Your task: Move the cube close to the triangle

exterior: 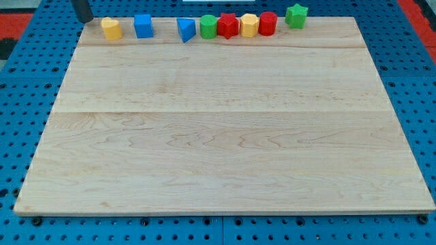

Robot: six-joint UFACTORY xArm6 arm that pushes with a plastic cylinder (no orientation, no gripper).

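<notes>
Sitting near the view's top left, the blue cube [143, 26] rests on the wooden worktop [218, 136]. It is a bright blue box with flat sides and square corners, and it stands upright. Just to its left, a little apart, is a yellow block [111, 28] with a rounded look. To its right, apart from it, is the blue triangle [186, 29], a wedge that points down toward the view's bottom. Past the triangle the blocks are packed close in a row: a green block [208, 27], a red star-like block [228, 26], a yellow block with many sides [250, 25] and a red block [268, 23]. A green star-like block [296, 15] sits a bit higher, toward the view's right. My tip [83, 19] is at the top left corner, left of the yellow block and touching no block. There are no fingers here, only the dark rod.
</notes>
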